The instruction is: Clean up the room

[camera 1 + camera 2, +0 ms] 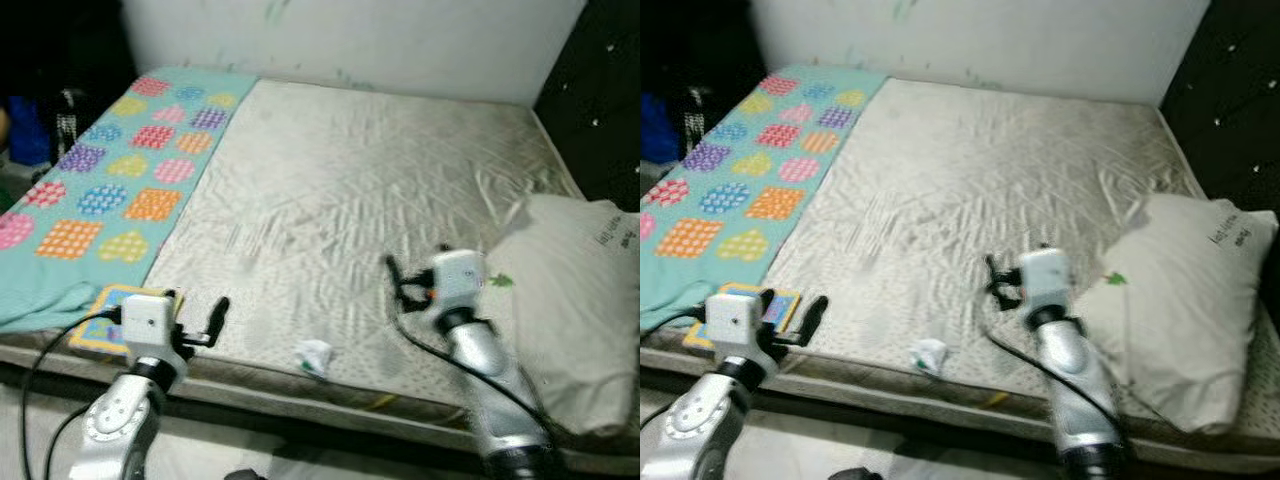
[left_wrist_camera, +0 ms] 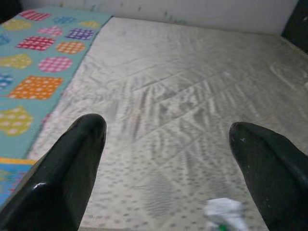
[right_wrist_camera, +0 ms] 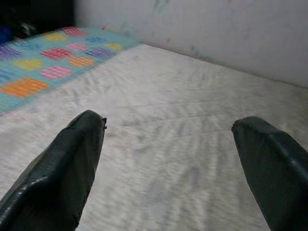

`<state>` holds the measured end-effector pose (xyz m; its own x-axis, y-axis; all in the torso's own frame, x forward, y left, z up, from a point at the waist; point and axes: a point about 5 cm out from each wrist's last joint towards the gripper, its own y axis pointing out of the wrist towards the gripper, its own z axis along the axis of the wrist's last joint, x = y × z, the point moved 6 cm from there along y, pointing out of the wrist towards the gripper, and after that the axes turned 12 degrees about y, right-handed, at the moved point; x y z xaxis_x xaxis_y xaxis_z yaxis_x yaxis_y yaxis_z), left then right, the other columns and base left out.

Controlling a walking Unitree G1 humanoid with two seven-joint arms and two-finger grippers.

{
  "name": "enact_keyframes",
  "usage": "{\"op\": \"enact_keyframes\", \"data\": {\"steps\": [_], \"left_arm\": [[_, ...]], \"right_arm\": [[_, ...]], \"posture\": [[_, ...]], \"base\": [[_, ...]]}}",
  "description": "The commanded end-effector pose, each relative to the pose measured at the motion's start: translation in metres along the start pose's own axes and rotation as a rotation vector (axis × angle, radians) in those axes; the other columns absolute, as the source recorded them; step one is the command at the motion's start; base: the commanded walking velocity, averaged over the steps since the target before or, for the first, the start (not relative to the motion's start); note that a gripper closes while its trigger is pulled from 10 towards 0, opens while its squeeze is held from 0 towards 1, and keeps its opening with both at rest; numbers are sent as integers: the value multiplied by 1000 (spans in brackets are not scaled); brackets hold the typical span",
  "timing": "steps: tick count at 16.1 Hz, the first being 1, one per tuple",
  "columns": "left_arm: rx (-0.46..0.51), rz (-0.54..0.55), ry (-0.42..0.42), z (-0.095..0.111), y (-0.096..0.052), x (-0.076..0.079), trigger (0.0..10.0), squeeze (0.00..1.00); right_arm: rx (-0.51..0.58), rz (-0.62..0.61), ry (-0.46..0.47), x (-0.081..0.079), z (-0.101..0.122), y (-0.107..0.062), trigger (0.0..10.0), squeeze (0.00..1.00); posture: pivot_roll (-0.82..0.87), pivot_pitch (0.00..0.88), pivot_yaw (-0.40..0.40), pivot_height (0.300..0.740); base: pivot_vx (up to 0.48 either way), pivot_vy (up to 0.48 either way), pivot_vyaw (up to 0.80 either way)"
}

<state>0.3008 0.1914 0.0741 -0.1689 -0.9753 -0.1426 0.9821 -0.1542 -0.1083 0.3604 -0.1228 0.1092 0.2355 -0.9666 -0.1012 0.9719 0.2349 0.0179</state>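
Note:
A small crumpled white scrap with a bit of green lies on the bare mattress near its front edge. In the left wrist view the scrap sits low between the black fingers. My left gripper hovers open over the front left part of the bed, left of the scrap and holding nothing. My right gripper is open and empty above the mattress, right of the scrap and a little farther back. Its wide-spread fingers point across the mattress toward the wall.
A teal blanket with coloured patches covers the bed's left side. A small colourful flat item lies at its front corner. A white pillow rests at the front right. A pale wall stands behind and dark furniture at right.

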Motion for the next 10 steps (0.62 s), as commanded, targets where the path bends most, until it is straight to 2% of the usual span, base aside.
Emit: {"op": "enact_keyframes", "data": {"steps": [1, 5, 6, 10], "left_arm": [[-5, -11, -7, 0, 2, 4, 10000, 0], [2, -10, -4, 2, 3, 4, 10000, 0], [14, -14, -6, 4, 3, 3, 10000, 0], [59, -52, -27, 15, 3, 9, 10000, 0]], "right_arm": [[-21, -30, -4, 13, -4, -4, 10000, 0], [-54, -32, -3, 13, -10, -2, 10000, 0], [-55, -51, -41, 16, -10, -1, 10000, 0], [-49, -57, -25, 18, -8, 1, 10000, 0]], "posture": [[80, 84, -35, 740], [83, 89, -31, 740], [82, 92, -30, 740], [78, 110, -27, 740]], "base": [[0, 480, 0], [0, 471, 0], [0, 0, 0], [0, 0, 0]]}}
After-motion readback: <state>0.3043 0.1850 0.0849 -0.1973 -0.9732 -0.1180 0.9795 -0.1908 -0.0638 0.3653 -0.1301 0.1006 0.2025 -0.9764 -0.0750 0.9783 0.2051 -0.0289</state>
